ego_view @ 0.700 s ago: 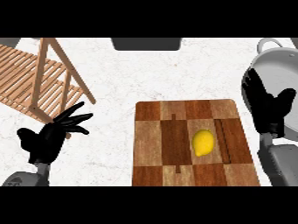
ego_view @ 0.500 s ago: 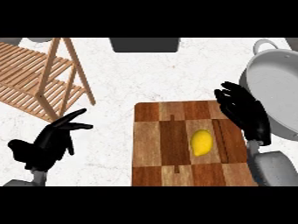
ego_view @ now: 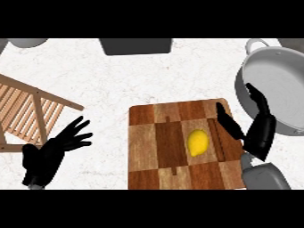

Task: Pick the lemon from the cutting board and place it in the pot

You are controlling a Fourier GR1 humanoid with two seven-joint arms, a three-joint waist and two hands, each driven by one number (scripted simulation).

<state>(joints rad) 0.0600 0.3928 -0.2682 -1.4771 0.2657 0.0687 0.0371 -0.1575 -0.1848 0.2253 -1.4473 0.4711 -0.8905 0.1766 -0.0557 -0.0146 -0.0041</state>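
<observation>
We find the lemon point(ego_view: 198, 142) lying on the cutting board point(ego_view: 155, 147), right of its middle, its long axis running almost up and down the view. Our right hand point(ego_view: 255, 129) hangs just beside it to the right, over the board's right edge, turned edge-on and holding nothing. The pot point(ego_view: 287, 95) sits behind that hand. Our left hand point(ego_view: 54, 149) rests open well to the left, so the right one is nearer.
</observation>
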